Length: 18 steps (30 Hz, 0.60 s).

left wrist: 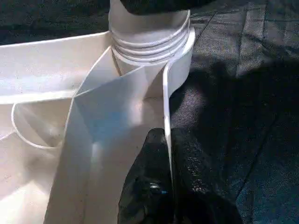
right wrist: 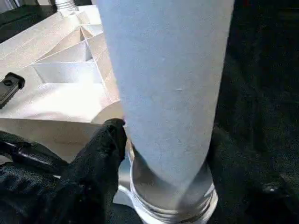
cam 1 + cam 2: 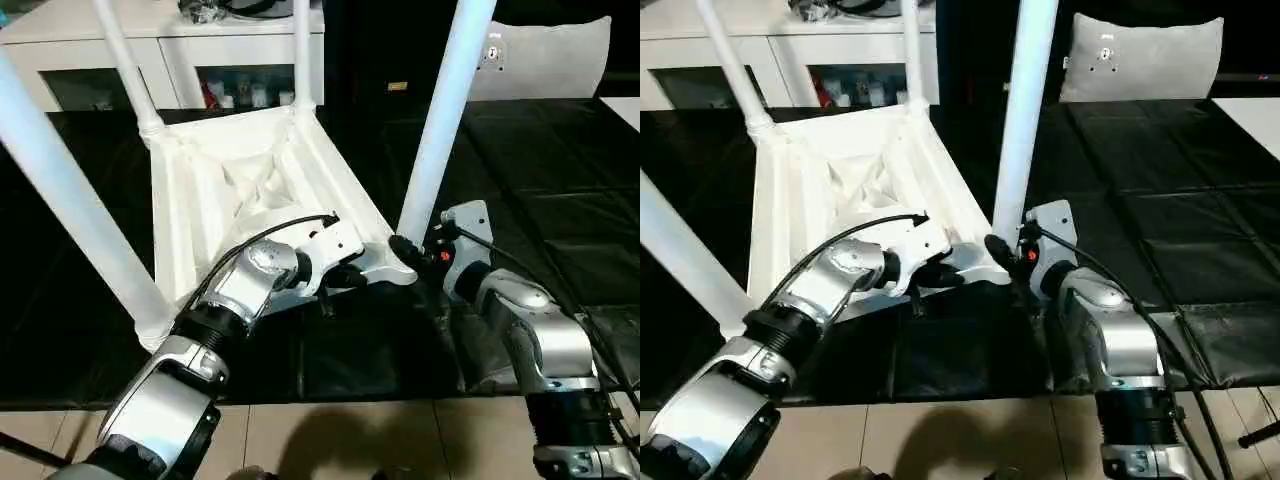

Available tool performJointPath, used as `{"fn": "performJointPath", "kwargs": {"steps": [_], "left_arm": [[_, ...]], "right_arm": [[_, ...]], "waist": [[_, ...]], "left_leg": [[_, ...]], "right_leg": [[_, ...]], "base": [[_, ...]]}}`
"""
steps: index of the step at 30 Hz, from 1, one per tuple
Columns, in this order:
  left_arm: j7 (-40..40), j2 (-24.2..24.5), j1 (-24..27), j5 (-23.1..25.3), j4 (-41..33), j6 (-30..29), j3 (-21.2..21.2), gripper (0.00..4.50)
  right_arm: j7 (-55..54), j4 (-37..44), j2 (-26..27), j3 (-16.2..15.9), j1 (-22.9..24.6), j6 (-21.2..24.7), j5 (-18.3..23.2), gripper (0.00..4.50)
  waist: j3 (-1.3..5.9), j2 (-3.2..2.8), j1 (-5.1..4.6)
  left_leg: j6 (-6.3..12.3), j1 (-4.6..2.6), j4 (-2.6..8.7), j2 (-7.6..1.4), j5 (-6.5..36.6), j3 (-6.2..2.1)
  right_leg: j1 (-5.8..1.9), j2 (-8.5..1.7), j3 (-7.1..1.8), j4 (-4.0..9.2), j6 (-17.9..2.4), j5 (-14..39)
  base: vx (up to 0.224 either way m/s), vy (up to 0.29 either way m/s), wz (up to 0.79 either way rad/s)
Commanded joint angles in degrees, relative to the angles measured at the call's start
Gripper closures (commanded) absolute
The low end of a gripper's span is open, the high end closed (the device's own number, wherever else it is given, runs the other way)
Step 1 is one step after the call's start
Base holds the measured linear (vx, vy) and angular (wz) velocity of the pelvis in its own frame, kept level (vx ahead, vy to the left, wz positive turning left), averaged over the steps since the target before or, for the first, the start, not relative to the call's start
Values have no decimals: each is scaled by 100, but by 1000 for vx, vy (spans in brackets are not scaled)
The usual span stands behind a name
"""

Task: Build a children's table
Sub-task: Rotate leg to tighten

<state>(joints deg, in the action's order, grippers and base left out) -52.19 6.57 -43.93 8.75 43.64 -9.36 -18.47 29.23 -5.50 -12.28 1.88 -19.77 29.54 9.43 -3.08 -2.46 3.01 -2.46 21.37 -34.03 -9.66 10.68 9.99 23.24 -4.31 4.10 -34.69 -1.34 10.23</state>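
The white table top [image 3: 250, 180] lies upside down on the black mat [image 3: 560, 190], ribs up, with legs standing in all four corner sockets. At 5 o'clock the left gripper [image 3: 345, 275] is clenched on the near rim wall, one finger [image 1: 149, 186] inside it. At 4 o'clock the right gripper [image 3: 412, 250] grasps the base of the near right leg [image 3: 440, 120]. A white cabinet [image 3: 150, 40] stands at 11 o'clock.

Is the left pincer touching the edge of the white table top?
Touching. In the left wrist view, the left pincer has its black fingers on both sides of the thin rim wall of the table top, with no gap visible.
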Motion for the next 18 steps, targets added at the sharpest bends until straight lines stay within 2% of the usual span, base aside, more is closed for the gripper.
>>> {"fn": "performJointPath", "kwargs": {"steps": [1,4,5,6,9,12,14,15,16,18], "left_arm": [[-157,8,-102,-15,-341,501,-169,450],[-401,273,29,39,-330,723,-229,450],[-401,273,29,39,-330,723,-229,450],[-673,434,113,40,-343,934,-261,450],[-990,586,191,-1,-378,1101,-299,450],[-1512,813,276,-172,-404,1622,-361,450],[-1777,953,290,-220,-399,1833,-426,450],[-1834,975,292,-228,-401,1866,-439,450],[-2101,1061,299,-265,-411,1968,-487,450],[-2430,1124,311,-341,-457,2000,-518,450]], "right_arm": [[399,130,-97,-420,33,-59,77,132],[812,60,-467,-314,87,-234,173,96],[812,60,-467,-314,87,-234,173,96],[1240,39,-723,-246,133,-389,264,87],[1708,42,-1005,-236,194,-538,339,59],[2565,70,-1532,-341,278,-677,476,48],[2939,24,-1786,-396,271,-766,528,22],[2976,9,-1816,-405,266,-792,522,10],[3158,-77,-1947,-453,237,-950,486,10],[3418,-160,-2036,-476,220,-1161,516,10]], "waist": [[414,99,42],[410,93,54],[410,93,54],[405,84,78],[402,98,94],[399,90,166],[397,86,226],[397,88,240],[404,119,259],[408,101,275]], "left_leg": [[513,-17,336,-281,711,-111],[529,-25,332,-287,762,-104],[529,-25,332,-287,762,-104],[532,-29,332,-296,788,-104],[532,-30,334,-311,814,-101],[567,-44,330,-326,885,-99],[554,-55,331,-341,900,-87],[549,-52,330,-343,914,-91],[521,-51,334,-350,890,-89],[523,-54,328,-353,839,-86]], "right_leg": [[-382,-426,-264,450,-1177,979],[-382,-436,-275,461,-1139,1035],[-382,-436,-275,461,-1139,1035],[-373,-442,-271,466,-1153,1085],[-373,-444,-273,460,-1166,1087],[-369,-443,-268,460,-1167,1160],[-352,-448,-276,455,-1150,1214],[-349,-452,-273,455,-1140,1249],[-349,-461,-271,444,-1131,1266],[-337,-460,-273,432,-1170,1187]], "base": [[0,0,0],[0,0,0],[0,0,0],[0,0,0],[0,0,0],[0,0,0],[0,0,0],[0,0,0],[0,0,0],[0,0,0]]}}
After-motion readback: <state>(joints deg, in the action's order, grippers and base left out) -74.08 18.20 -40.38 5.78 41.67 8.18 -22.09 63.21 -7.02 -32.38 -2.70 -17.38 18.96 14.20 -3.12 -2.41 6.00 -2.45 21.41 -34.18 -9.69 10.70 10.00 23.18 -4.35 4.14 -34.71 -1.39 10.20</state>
